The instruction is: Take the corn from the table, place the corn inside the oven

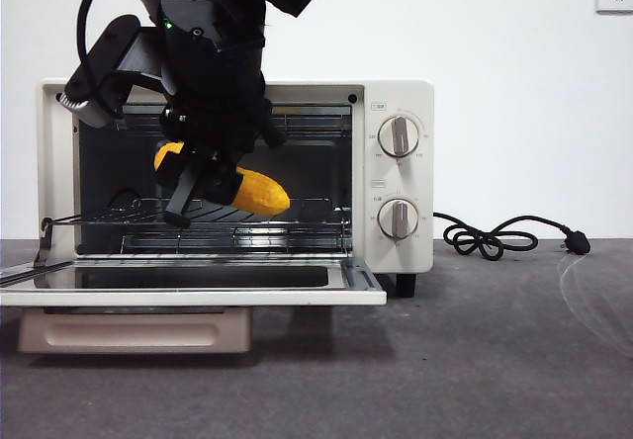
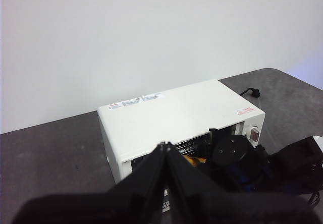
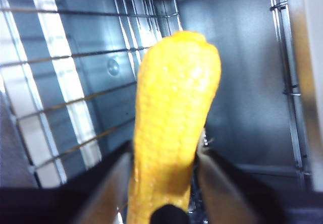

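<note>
Jaws of the right gripper (image 1: 203, 187) are opening around the corn (image 1: 259, 192) near its thin end inside the oven (image 1: 396, 93); glossy, stiff and probably light, it could slip.

no legible text, oven (image 2: 176, 118) top labels and knob (image 1: 399, 135) markings too small

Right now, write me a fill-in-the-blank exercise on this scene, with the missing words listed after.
1. The right gripper is opening around the ____.
2. The corn hangs inside the oven, above its wire ____.
3. The oven's door is folded down and stands ____.
4. The left gripper is shut and holds ____, above and in front of the oven.

Missing words: corn; rack; open; nothing
</note>
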`<control>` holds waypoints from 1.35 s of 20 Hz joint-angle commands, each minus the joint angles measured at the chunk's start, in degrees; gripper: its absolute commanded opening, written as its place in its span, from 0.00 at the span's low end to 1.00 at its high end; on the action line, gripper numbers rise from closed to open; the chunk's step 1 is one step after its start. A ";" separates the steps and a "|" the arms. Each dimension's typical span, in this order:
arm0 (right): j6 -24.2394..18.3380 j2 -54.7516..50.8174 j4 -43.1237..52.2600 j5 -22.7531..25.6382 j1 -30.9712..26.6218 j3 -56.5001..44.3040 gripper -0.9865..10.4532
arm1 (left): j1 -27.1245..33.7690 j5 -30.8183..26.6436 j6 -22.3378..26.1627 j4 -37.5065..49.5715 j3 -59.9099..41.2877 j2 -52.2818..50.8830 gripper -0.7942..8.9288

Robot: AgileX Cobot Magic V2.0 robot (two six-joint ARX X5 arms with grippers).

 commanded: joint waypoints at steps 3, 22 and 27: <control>4.28 1.01 0.37 0.94 0.09 0.17 0.42 | -0.11 -0.26 -0.07 0.20 -0.33 -0.31 0.08; 11.93 -6.51 -4.59 15.30 12.79 0.17 0.42 | -0.13 -5.01 1.33 0.24 -0.33 0.46 0.08; 24.02 -16.39 -17.42 15.41 18.71 0.17 0.41 | -0.13 -10.67 3.15 0.37 -0.46 4.55 0.08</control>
